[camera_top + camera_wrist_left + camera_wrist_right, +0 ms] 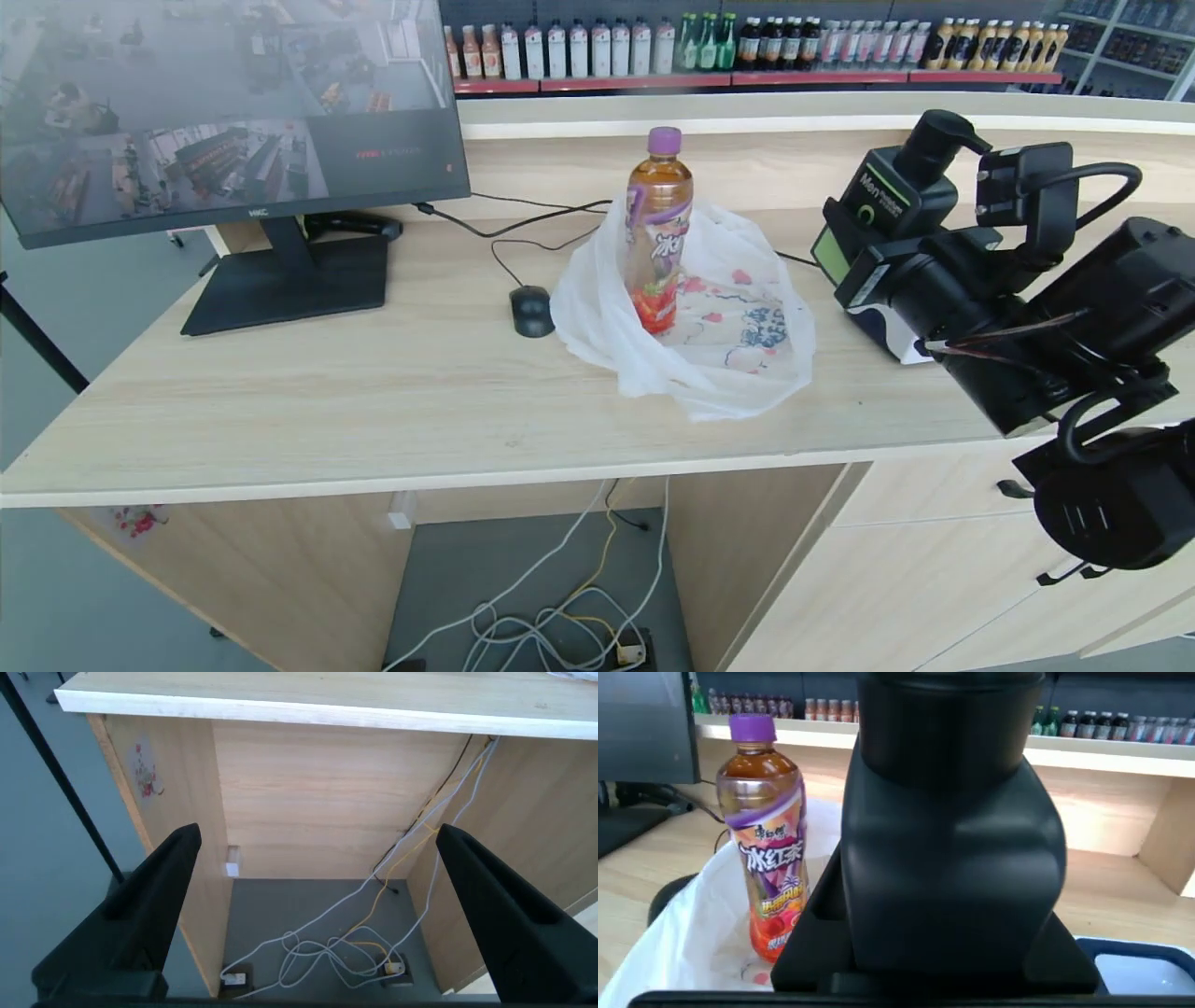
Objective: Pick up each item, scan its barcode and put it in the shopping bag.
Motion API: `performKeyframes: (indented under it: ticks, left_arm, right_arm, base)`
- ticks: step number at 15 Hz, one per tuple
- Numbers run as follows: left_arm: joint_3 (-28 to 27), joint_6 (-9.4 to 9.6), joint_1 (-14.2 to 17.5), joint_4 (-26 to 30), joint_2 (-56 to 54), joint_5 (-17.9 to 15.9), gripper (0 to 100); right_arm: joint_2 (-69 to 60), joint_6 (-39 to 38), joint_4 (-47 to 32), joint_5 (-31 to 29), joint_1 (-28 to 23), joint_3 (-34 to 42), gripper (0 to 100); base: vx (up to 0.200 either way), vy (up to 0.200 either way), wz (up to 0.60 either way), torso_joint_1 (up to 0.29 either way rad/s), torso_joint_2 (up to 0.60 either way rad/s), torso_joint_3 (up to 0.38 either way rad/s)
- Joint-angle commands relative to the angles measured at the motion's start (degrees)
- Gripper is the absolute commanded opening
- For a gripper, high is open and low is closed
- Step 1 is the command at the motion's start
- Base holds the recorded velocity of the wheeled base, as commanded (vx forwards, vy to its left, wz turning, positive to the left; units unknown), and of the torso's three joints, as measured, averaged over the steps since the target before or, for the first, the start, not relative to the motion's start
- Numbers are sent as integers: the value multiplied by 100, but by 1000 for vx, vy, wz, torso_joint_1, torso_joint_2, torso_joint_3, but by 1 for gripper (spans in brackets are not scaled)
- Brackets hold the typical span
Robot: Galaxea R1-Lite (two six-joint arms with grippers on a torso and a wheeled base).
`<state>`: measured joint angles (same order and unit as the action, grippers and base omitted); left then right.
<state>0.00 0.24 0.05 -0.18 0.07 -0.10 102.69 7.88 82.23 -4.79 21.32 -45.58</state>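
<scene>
We see the right end effector (896, 275) gripping a black pump bottle (887, 191) beside the shopping bag (738, 359), where an iced-tea bottle (659, 229) stands upright. The left end effector (318, 849) hangs open below the counter (373, 392).

matte black right arm (1102, 308), looped black cable (1113, 172), reddish wires (999, 336); black left claw (318, 845)

Light wooden counter (373, 392), black monitor (224, 103), black mouse (532, 311), red shelf (635, 83) of bottled drinks behind, tangled cables (551, 630) on grey floor (457, 569)
</scene>
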Motion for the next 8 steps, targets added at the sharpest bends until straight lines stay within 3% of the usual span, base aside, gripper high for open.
performKeyframes:
  ticks: [1,8]
  left_arm:
    - [0,2,-5,1,1,1,100]
    - [0,2,-5,1,1,1,100]
  right_arm:
    - [497,4,30,-13,241,-337,0]
    - [1780,12,13,-48,584,-1445,0]
  base:
    - [0,0,0,0,0,0]
    - [0,0,0,0,0,0]
